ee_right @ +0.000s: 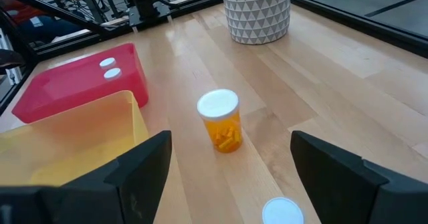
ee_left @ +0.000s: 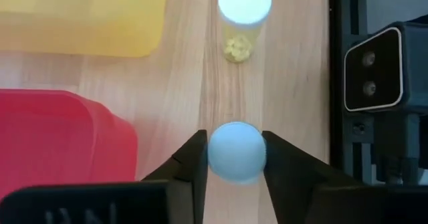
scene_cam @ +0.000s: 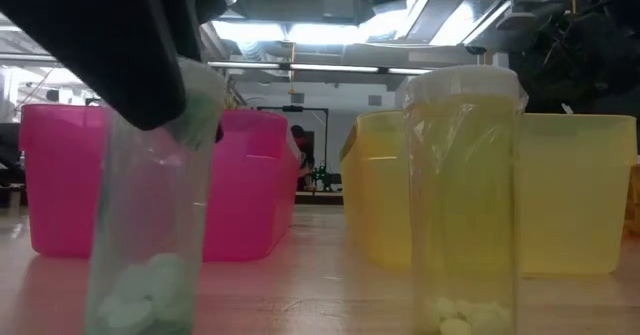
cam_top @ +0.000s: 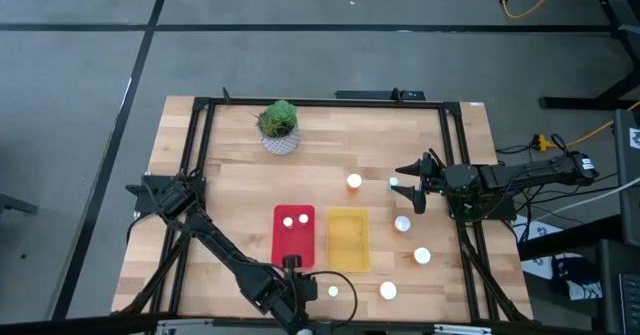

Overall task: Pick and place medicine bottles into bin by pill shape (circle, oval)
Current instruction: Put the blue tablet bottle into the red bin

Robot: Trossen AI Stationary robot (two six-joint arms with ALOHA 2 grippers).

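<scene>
Desk: light wood, framed by dark rails.

Red bin: set near the desk's front middle; two white-capped bottles are seen inside it.

Yellow bin: placed just beside the red bin, on its right; no contents can be made out.

Left pincer: positioned at the front edge of the desk, in front of the two bins. Its fingers are closed against the sides of a small bottle with a pale cap, which is shown standing on the desk.

A further bottle holding yellowish pills is located just beyond the gripped one, in front of the yellow bin.

Right pincer: held over the right part of the desk, jaws spread wide, nothing between them.

Orange bottle with white cap: upright ahead of the right pincer. Four more white caps are noted near it on the desk's right side.

Potted green plant: at the desk's far side.
</scene>
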